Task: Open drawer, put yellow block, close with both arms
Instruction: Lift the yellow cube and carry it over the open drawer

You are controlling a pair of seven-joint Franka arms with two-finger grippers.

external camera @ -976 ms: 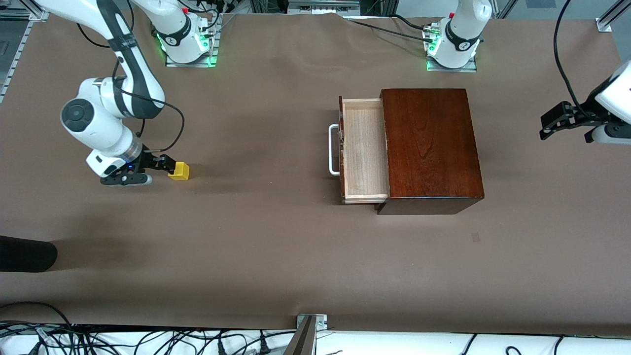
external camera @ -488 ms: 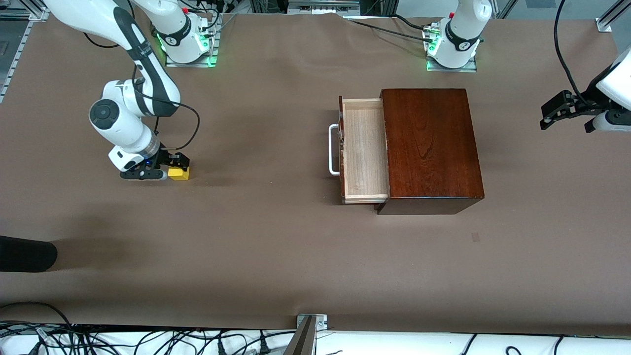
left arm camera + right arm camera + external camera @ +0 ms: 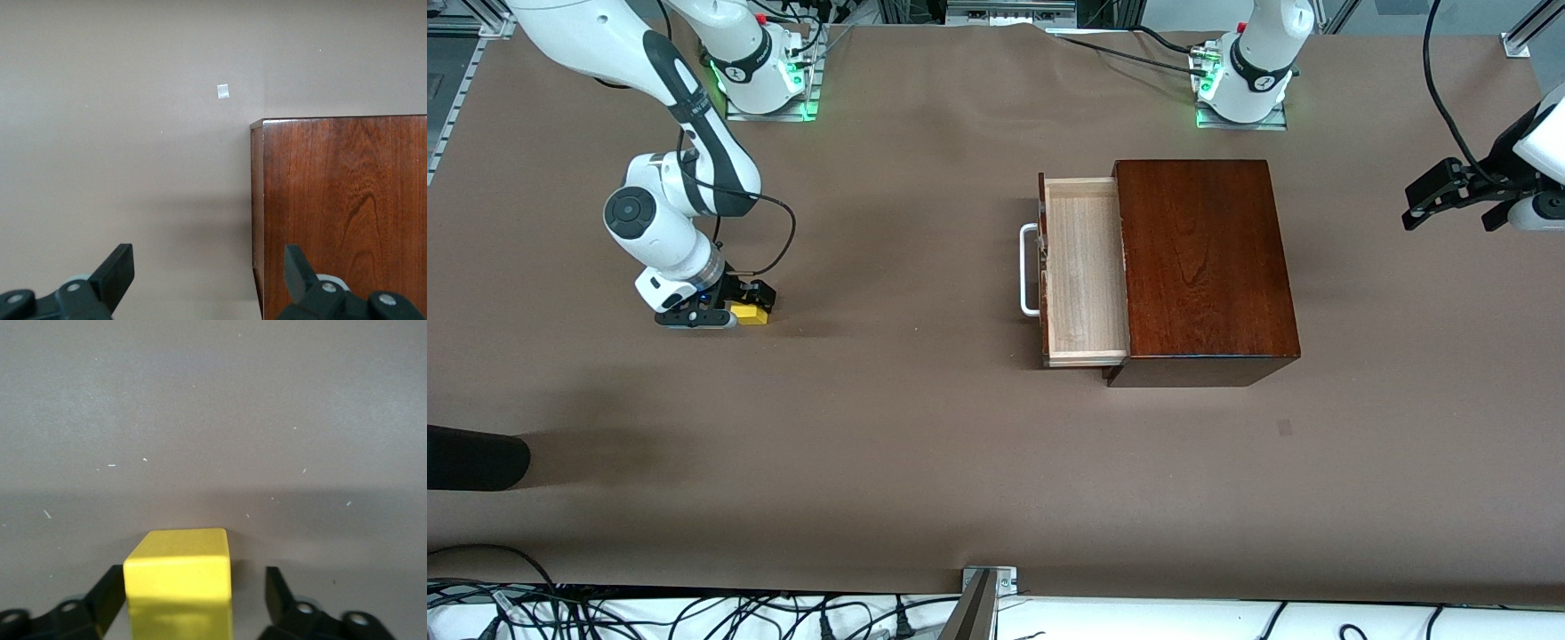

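Front view: one block (image 3: 751, 313) mid-left, right gripper (image 3: 745, 302) down around it; one drawer (image 3: 1083, 269) pulled out at centre of one box (image 3: 1202, 267); left gripper (image 3: 1449, 193) waits upper right.
Left wrist: fingers (image 3: 115, 271) spread wide, nothing held.
Right wrist: block between parted fingers (image 3: 280, 591), gap on one side, not gripped.

box (image 3: 1205, 267): glossy dark wood | drawer (image 3: 1082, 267): pale matt wood | yellow block (image 3: 179, 577): smooth, matt

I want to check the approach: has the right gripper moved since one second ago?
Yes. The right gripper has shifted toward the drawer, and now straddles the yellow block, which it stood beside before.
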